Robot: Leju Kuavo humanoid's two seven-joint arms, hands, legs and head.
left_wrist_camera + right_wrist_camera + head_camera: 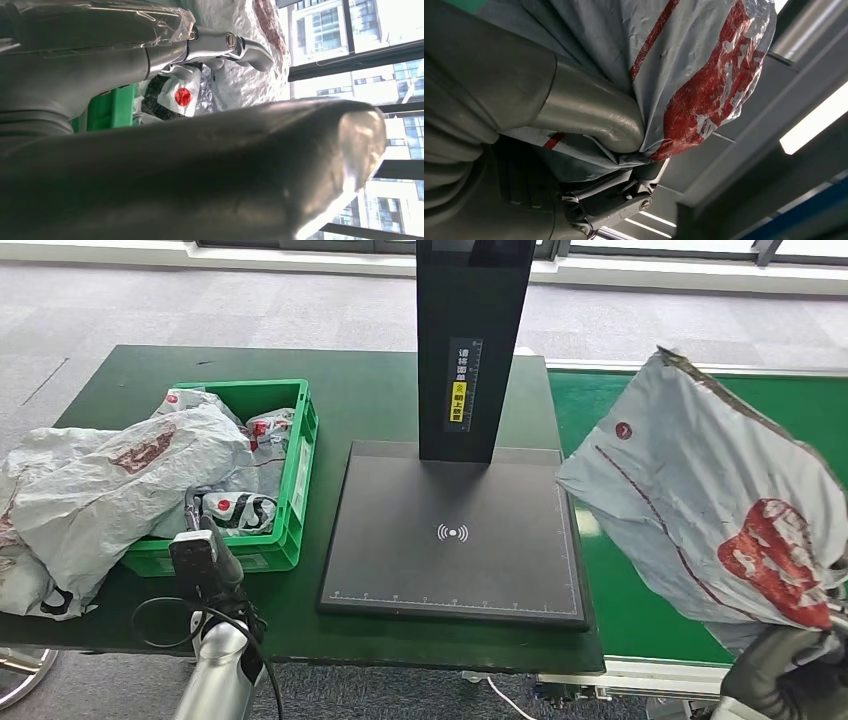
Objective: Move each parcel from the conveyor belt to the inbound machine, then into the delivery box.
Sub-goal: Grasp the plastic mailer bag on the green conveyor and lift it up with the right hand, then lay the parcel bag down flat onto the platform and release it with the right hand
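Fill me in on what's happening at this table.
The robot's right hand holds a grey parcel up in the air over the green conveyor belt, beside the black inbound machine, whose plate is bare. The left hand hovers at the front of the green box, holding nothing that shows. The box is piled with parcels, and more spill over its left side onto the table.

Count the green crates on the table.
1. The green crate sits on the dark green table, left of the black scanner platform, stuffed with grey parcels that spill over its left side.
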